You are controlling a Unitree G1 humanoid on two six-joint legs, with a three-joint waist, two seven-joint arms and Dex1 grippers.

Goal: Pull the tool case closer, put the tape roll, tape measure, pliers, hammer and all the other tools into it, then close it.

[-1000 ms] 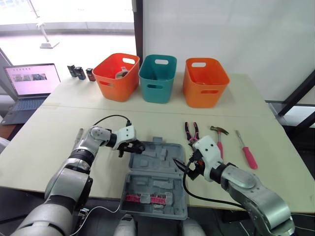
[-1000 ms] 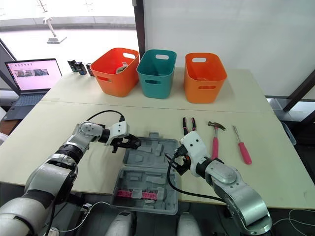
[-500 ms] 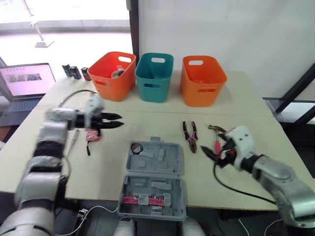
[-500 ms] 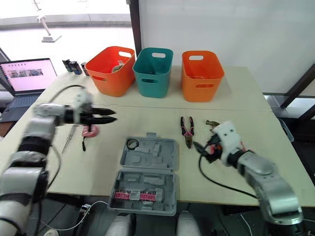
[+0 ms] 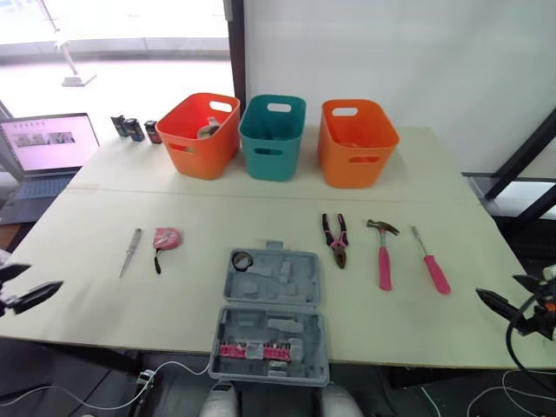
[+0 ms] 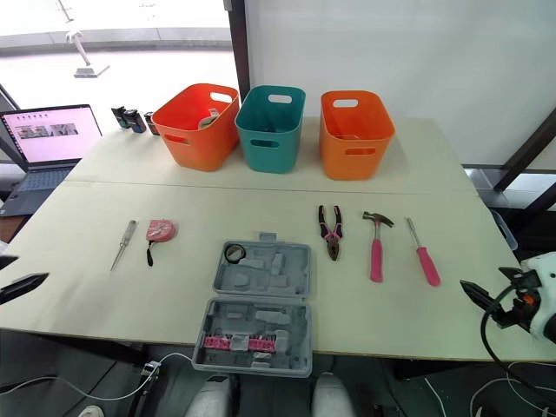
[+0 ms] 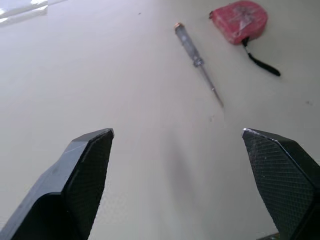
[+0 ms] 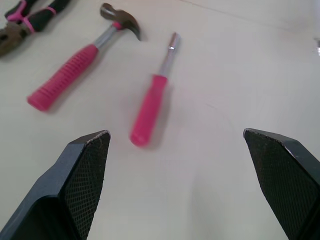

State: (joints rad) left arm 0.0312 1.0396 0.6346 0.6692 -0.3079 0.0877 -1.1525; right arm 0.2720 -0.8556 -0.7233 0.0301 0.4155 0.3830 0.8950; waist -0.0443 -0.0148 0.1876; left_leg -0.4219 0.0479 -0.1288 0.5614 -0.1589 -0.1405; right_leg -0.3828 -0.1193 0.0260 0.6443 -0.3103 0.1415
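Change: both hands had drawn back from the tool case [image 5: 271, 323] to the two sides of the worktop [image 5: 78, 261].
Left hand [image 7: 177, 132]: fingers wide apart and holding nothing, low over the near left edge.
Right hand [image 8: 177, 132]: also spread open and empty, at the near right edge.
Case: it lay open at the near edge, which seemed close enough already.
Tape roll [image 5: 241, 260]: it lay in the far half of the case, at its left corner.
Left tools: the tape measure [image 5: 166, 237] and a thin screwdriver [image 5: 130, 252] lay left of the case, apart from each other.
Right tools: the pliers [image 5: 335, 240], the hammer [image 5: 383, 252] and a pink screwdriver [image 5: 432, 262] lay in a row on the right.
Far side: three baskets [image 5: 274, 137] and a laptop [image 5: 48, 152].
Advice: the left hand should probably come down over the tape measure, close on its body and not on the strap, then lift it clear over the case wall.
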